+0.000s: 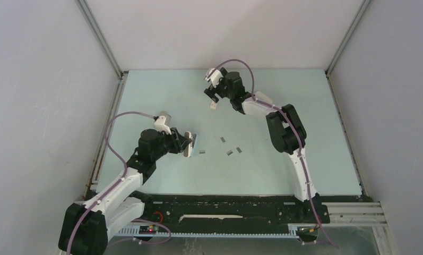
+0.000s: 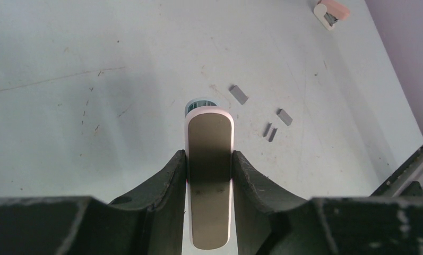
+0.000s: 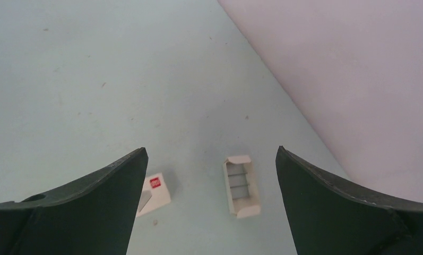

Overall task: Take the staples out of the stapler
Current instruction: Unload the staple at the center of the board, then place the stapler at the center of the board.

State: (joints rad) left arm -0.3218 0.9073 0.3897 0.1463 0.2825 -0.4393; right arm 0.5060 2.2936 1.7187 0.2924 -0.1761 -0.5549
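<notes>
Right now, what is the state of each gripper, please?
Left gripper: closed on the stapler.
Right gripper: open, holding nothing.

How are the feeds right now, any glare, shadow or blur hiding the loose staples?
Top external: even light, no glare, but the staples show only as tiny specks. Left wrist: staples sharp; the stapler in the left gripper has a shadowed face. Right wrist: table slightly blurred, the right gripper dark, little detail.

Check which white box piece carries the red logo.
The sleeve at lower left in the right wrist view; the other piece is an open, unmarked tray.
</notes>
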